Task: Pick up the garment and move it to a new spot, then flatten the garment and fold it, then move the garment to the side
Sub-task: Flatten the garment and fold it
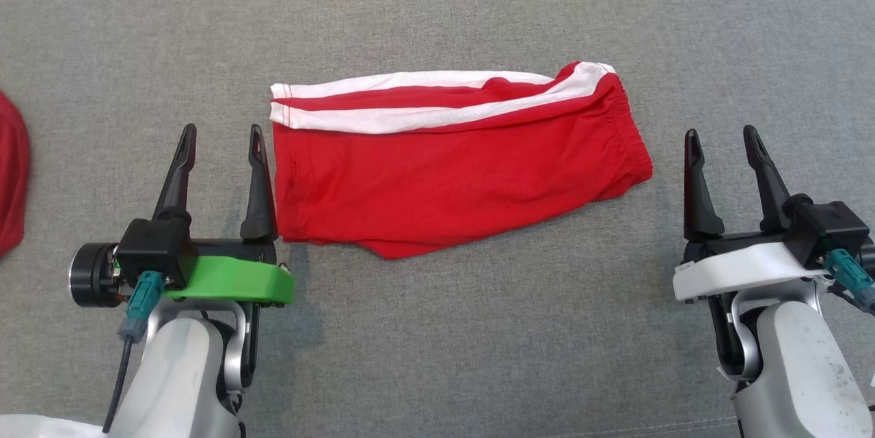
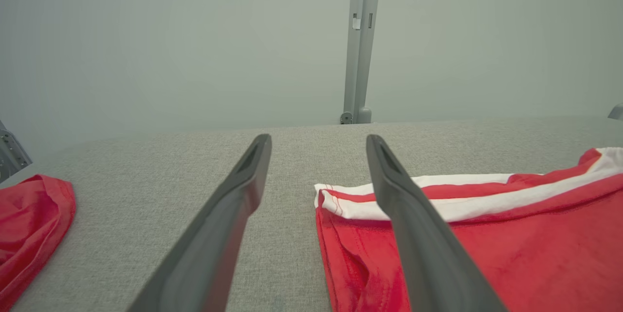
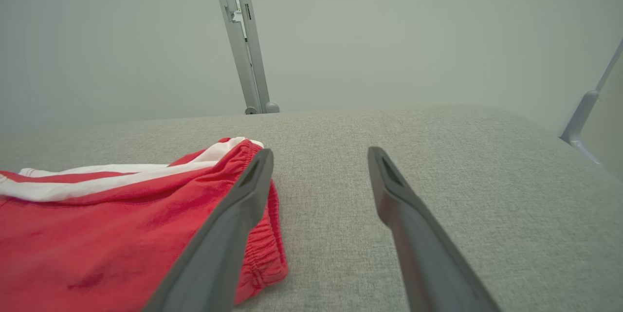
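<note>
Garment [image 1: 451, 171]: red shorts, folded over on themselves, lying flat in the middle of the grey fabric surface [image 1: 478, 342].
Stripes: two white stripes [image 1: 410, 117] run along the far edge, from end to end.
Waistband [image 1: 632, 130]: gathered elastic, at the robot's right end of the shorts.
Hem [image 1: 277, 151]: the open leg end, facing the robot's left.
Left gripper [image 1: 220, 134]: fingers spread wide, nothing between them, and it sits right at the hem end.
Left inner finger [image 1: 258, 178]: lines up with the hem edge in the head view; the left wrist view has it over the corner of the cloth, but contact I can't call.
Left outer finger [image 1: 179, 171]: over bare grey fabric, clear of the shorts.
Right gripper [image 1: 721, 134]: also spread and carrying nothing, off the waistband end with a strip of bare surface between in the head view.
Right wrist view: the gripper's own near finger [image 3: 229, 234] crosses in front of the waistband, the other over plain fabric.
Mounts: green mount [image 1: 232, 281] on the left wrist, white mount [image 1: 738, 270] on the right.
Second red cloth [image 1: 10, 178]: at the far left edge, well apart from the shorts.
Backdrop: a metal post [image 2: 360, 44] stands at the far edge of the surface against a pale wall [image 2: 146, 34].
</note>
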{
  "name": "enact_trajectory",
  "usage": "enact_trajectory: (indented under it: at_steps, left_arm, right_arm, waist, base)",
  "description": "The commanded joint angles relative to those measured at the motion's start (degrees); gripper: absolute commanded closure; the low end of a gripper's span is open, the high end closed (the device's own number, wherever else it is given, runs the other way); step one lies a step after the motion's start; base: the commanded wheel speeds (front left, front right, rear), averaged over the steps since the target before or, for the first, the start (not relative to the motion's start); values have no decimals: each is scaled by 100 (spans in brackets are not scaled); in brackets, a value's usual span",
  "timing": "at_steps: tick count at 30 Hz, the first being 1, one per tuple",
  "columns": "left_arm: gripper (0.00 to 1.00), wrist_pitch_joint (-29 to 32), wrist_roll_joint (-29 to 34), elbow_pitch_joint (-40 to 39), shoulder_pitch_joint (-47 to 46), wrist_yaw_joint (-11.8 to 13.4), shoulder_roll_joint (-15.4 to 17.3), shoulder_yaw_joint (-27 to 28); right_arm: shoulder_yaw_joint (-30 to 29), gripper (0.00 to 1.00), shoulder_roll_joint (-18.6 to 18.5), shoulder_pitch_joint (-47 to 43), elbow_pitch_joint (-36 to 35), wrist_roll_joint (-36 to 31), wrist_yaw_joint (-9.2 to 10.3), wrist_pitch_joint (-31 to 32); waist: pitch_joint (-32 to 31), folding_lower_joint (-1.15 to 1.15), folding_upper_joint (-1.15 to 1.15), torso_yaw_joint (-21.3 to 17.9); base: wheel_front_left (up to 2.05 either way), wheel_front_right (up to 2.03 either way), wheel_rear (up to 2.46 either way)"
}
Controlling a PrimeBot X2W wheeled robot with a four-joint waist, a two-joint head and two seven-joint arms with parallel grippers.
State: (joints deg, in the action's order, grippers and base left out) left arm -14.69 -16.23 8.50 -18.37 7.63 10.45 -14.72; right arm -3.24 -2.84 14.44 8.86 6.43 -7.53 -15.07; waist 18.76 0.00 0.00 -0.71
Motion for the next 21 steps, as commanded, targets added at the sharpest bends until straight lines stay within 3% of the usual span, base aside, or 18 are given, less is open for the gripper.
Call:
enact_trajectory:
  at_steps: [1, 6, 14, 21]
  left_arm:
    - [0, -30, 29, 26, -54, 27, 19, 31]
    - [0, -41, -4, 80, -106, -19, -42, 23]
    - [0, -52, -44, 126, -145, -19, -192, 60]
    - [0, -54, 32, 108, -150, -53, -288, 100]
  right_arm:
    - [-19, 0, -15, 53, 41, 8, 8, -30]
    - [-73, 0, -31, 219, 275, 105, 8, -21]
    - [470, 0, -188, 802, 1241, 600, 8, 295]
    - [705, 0, -572, 1228, 1904, 1314, 7, 706]
  waist:
    - [6, 0, 0, 7]
    - [60, 0, 0, 86]
    - [223, 0, 0, 319]
    - [347, 0, 0, 441]
  base:
    - [0, 0, 0]
    - [0, 0, 0]
    - [0, 0, 0]
    - [0, 0, 0]
